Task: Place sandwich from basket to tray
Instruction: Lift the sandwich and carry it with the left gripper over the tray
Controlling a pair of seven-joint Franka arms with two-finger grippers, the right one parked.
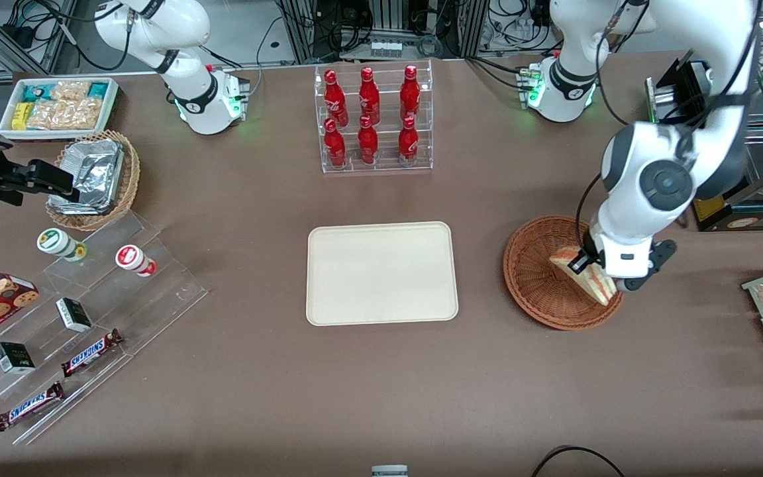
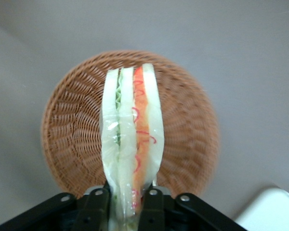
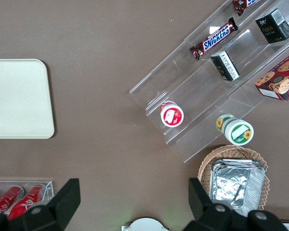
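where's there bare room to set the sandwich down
The tray is entirely bare. The gripper holds the sandwich over the basket; open tabletop lies between basket and tray. Crowded: the bottle rack.

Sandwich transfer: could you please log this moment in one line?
gripper: shut on sandwich | sandwich: above basket | tray: empty

The front view looks down over the whole brown tabletop. The left wrist view looks close past its jaws onto the round reddish-brown wicker basket, which both views share.
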